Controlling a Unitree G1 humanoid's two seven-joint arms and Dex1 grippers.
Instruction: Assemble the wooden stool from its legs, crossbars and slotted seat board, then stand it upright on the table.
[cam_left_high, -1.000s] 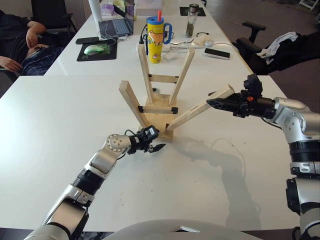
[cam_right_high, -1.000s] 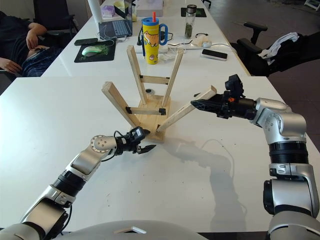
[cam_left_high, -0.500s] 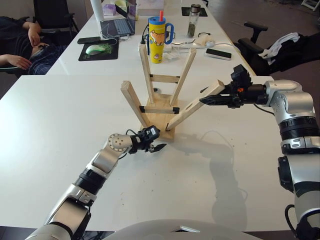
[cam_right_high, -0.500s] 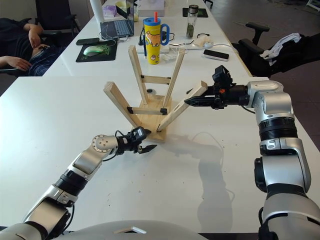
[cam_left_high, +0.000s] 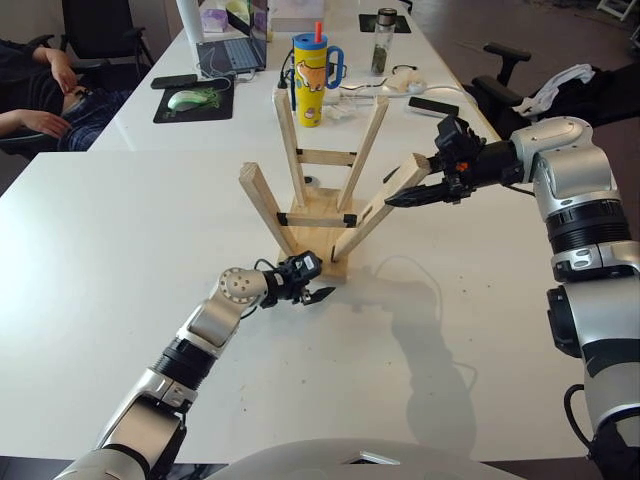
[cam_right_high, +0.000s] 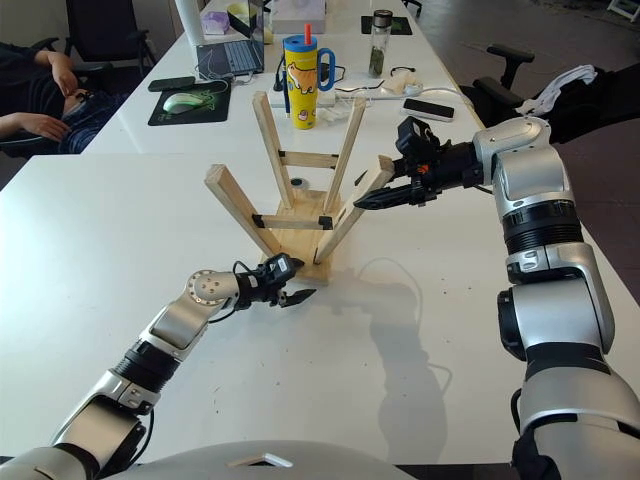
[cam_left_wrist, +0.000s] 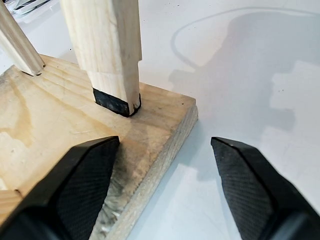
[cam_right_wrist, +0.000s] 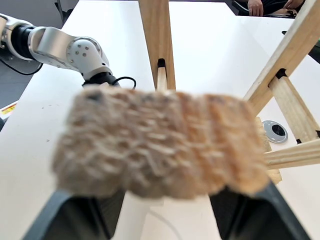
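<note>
right gripper (cam_left_high: 402, 196) around upturned stool leg (cam_left_high: 368, 222)

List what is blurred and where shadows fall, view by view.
Right wrist view: the stool leg in the right gripper is blurred at its end, the legs behind sharp. Left wrist view: a shadow lies on the table beyond the seat board. Left eye view: the right arm's shadow darkens the table.
</note>
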